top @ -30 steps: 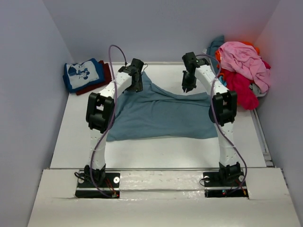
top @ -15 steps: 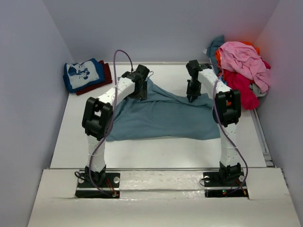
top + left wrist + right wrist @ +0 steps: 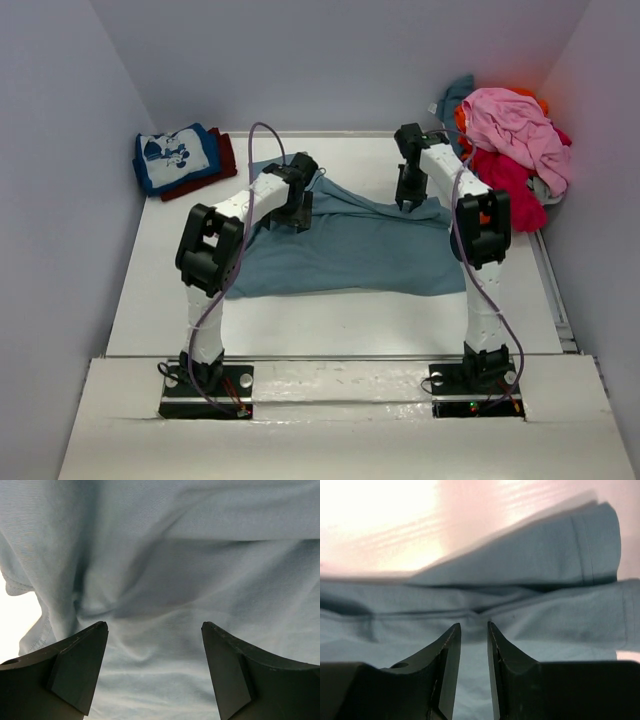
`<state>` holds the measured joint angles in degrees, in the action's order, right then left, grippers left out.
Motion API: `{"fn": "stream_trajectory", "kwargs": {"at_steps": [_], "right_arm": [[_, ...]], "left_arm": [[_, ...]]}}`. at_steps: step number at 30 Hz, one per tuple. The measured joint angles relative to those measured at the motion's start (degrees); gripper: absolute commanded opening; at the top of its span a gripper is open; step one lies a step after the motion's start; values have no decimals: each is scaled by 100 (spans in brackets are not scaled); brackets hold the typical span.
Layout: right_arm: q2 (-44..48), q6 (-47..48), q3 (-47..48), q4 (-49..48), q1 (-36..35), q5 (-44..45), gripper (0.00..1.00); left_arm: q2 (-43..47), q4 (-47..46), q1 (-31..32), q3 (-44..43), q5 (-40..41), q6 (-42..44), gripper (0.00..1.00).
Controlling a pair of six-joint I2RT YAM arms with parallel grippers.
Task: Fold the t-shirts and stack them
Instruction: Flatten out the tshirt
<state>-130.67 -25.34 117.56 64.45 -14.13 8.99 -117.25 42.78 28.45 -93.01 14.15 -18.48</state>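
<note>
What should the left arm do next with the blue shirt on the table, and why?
Probably lower the left gripper and pinch the bunched ridge of the slate-blue t-shirt beneath it. Its jaws stand wide with nothing between them, the cloth there lies wrinkled, and the right gripper hangs over the far right edge, barely parted and empty.

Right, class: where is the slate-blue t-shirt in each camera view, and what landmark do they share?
Top external: the slate-blue t-shirt lies spread at mid-table.
Left wrist: the t-shirt, wrinkled, fills nearly everything.
Right wrist: the t-shirt spans the lower half, a hemmed fold upper right.
Shared landmark: the white table, a left-edge sliver for the left wrist, the top band for the right.
</note>
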Motion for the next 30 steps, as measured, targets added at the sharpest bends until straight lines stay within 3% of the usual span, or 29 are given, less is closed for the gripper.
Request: {"fn": "stream_trajectory", "kwargs": {"at_steps": [13,17,30], "right_arm": [[-205,-254,136,-83,726,116,35],[-205,-254,173,-61,938,144,40],[-197,-251,745,114,1003,273,41]], "left_arm": [[0,-127,107,450,-133,68,88],[0,-146,107,457,-181,90,88],[0,-203,107,529,-221,109,88]]}}
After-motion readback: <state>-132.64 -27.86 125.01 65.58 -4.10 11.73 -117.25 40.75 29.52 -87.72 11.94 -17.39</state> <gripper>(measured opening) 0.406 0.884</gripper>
